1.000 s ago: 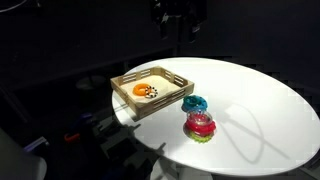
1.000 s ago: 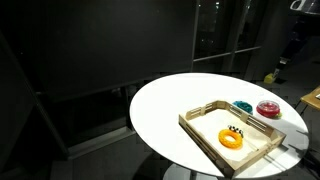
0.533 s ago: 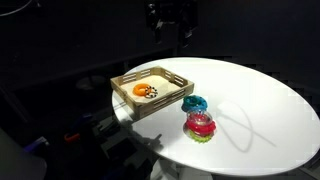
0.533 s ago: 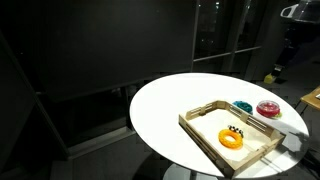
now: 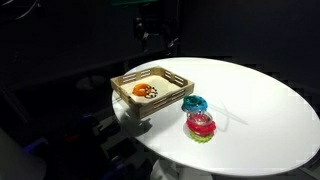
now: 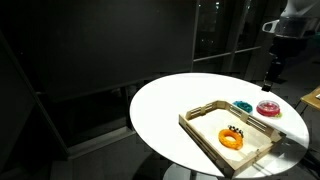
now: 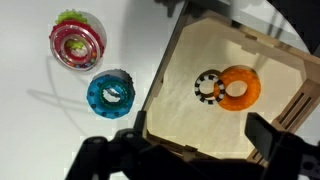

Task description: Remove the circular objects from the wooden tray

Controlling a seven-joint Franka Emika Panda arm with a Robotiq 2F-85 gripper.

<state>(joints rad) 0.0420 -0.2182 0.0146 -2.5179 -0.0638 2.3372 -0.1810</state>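
The wooden tray (image 5: 170,79) (image 6: 205,114) (image 7: 185,115) lies on the round white table. In it lie an orange ring (image 5: 142,90) (image 6: 231,141) (image 7: 241,88) and, touching it, a smaller white ring with dark spots (image 5: 153,93) (image 6: 235,130) (image 7: 208,87). My gripper (image 5: 155,38) (image 6: 271,76) hangs high above the table, clear of everything. In the wrist view the gripper (image 7: 200,130) is open and empty, with its dark fingers (image 7: 268,135) framing the tray below.
A teal ring (image 5: 194,104) (image 6: 243,106) (image 7: 110,93) and a pink-and-green ring (image 5: 200,125) (image 6: 268,109) (image 7: 77,42) lie on the table (image 5: 260,110) beside the tray. The tray sits near the table's edge. The surroundings are dark.
The arm and gripper have moved sideways, closer to above the tray. The rings and tray have not moved.
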